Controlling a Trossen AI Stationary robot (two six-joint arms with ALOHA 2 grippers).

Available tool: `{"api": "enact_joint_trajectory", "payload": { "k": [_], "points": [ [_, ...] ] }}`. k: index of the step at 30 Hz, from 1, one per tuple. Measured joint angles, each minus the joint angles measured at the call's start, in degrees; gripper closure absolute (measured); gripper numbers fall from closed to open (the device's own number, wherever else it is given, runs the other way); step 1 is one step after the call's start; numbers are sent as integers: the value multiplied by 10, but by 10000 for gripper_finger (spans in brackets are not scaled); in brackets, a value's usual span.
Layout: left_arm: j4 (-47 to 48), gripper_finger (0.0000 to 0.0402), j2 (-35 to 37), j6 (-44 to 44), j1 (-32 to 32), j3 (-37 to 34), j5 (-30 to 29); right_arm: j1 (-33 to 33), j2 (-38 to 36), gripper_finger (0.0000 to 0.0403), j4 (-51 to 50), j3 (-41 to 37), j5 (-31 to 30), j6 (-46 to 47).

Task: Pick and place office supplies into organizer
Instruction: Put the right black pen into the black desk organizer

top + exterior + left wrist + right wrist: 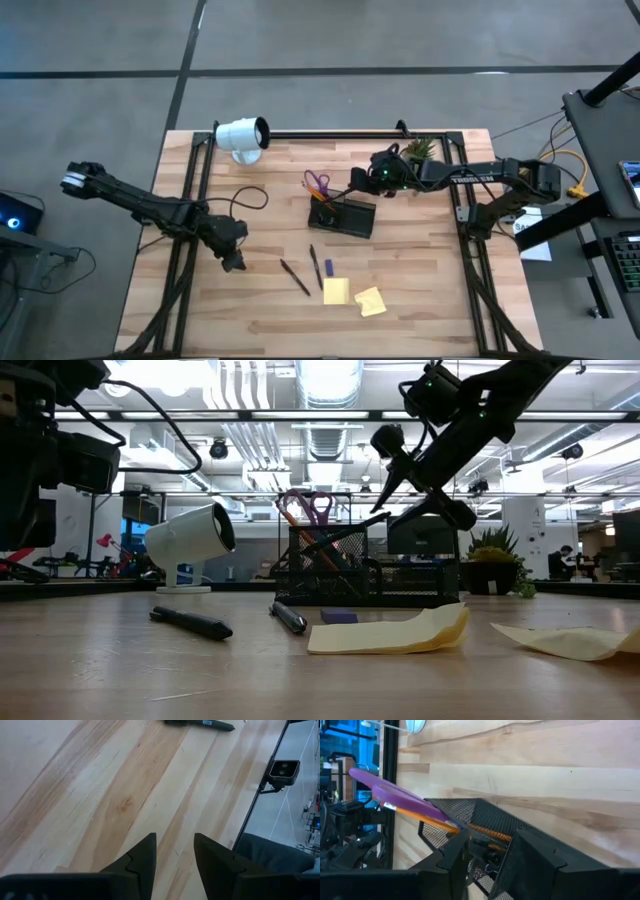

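The black mesh organizer (345, 218) (330, 570) stands mid-table. Purple-handled scissors (318, 183) (395, 797) and an orange pencil (420, 817) stick out of it. My right gripper (352, 187) (487, 855) hovers over its far rim, slanting down, open, with the upper end of a dark pen (481, 843) between its fingers. Two dark pens (295, 277) (315, 266), a small purple piece (328, 267) and two yellow sticky pads (336, 290) (371, 301) lie flat on the table nearer the front. My left gripper (234, 263) (175, 855) waits open at the left, above bare wood. My right gripper has the upper end of the dark pen (479, 845) between its fingers, close to one of them. I cannot tell whether it touches. The fingers slant down from the table's right. The pen leans in the organizer, its lower end inside the mesh.
A white cylindrical lamp-like object (242, 135) (190, 540) lies at the far left. A small potted plant (420, 148) stands at the far right. Black frame rails (190, 190) run along both sides. There is bare wood left of the pens and along the near edge.
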State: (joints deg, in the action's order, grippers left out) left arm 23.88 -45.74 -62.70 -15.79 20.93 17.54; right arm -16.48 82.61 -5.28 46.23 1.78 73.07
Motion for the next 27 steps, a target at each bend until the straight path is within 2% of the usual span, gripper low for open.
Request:
{"api": "enact_joint_trajectory", "payload": {
  "k": [15,27],
  "points": [
    [0,285,0,0,0,0,0,7,0,285,0,1,-14,4],
    [0,285,0,1,0,0,0,10,0,312,0,1,-1,3]
  ]
}}
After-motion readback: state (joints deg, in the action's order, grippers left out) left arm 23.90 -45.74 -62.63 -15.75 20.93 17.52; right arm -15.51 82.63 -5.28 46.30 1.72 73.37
